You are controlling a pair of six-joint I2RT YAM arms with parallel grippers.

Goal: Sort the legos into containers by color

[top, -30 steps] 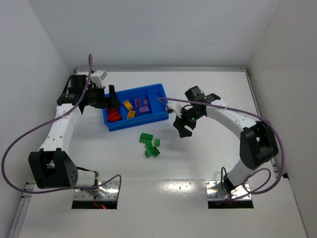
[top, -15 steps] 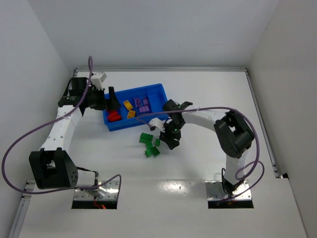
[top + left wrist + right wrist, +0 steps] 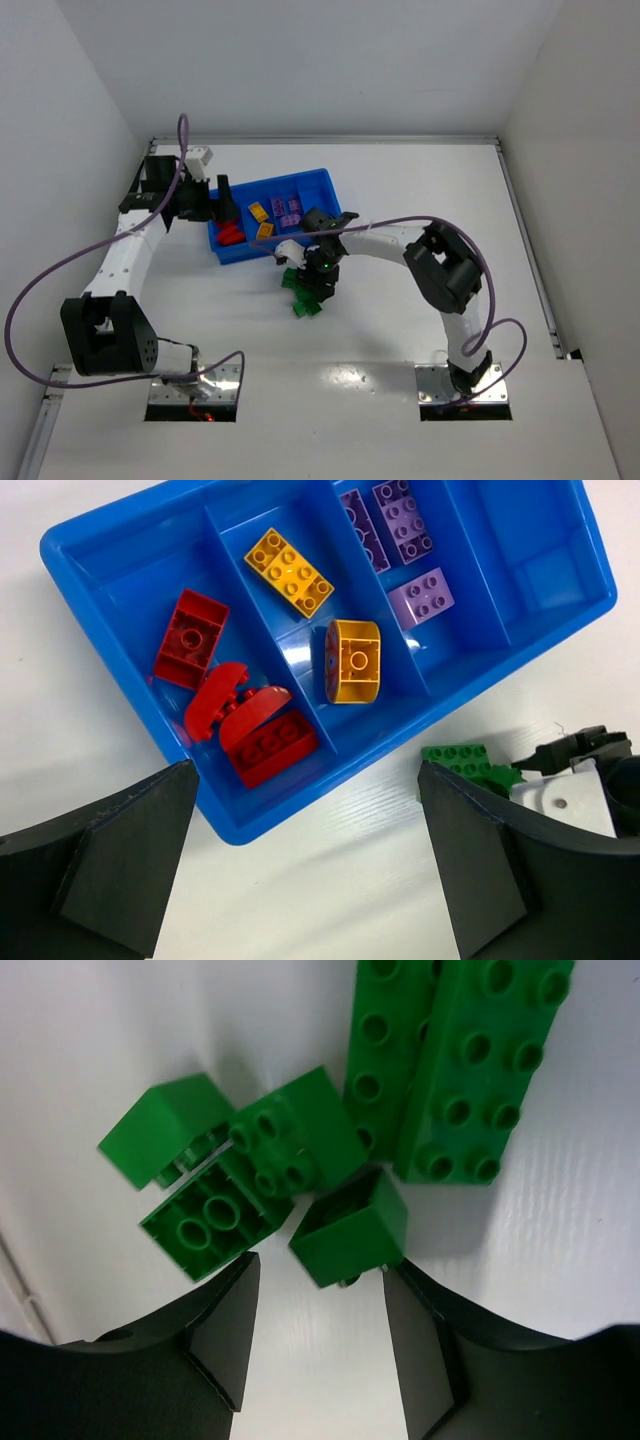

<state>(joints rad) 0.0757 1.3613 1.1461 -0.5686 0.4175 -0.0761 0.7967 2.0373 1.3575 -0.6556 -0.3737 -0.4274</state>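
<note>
And there was the right gripper (image 3: 321, 1265), down low over the green bricks (image 3: 440, 1060) on the white tabletop (image 3: 420, 180), just in front of the blue tray (image 3: 120, 580). Its jaws stood part-way apart, straddling the small green brick (image 3: 350, 1222) at the near edge of the pile. A strip of bare tabletop showed between one jaw and that brick, so this read as lined up, not clamped. It was a sensible pick, too: that brick sat a little clear of the long ones beside it, so the jaws could take it alone without dragging its neighbours along. Up at the tray, the sorting looked well advanced. The red bricks (image 3: 190, 638) lay in the end compartment, the yellow bricks (image 3: 289, 572) next door, the purple bricks (image 3: 421, 596) in the third. The fourth compartment (image 3: 530, 550) had nothing in it, and that was surely where the greens belonged. The left gripper (image 3: 305, 764) hovered over the red end of the tray with its jaws spread wide and nothing between them. It looked parked there to give its partner room, since every loose lego lay on the far side of the tray from it. The next move, by my reckoning, called for a clean squeeze and a straight lift. The danger was a neighbour brick catching on the rise, or the little one twisting out of a half-made grip.
</note>
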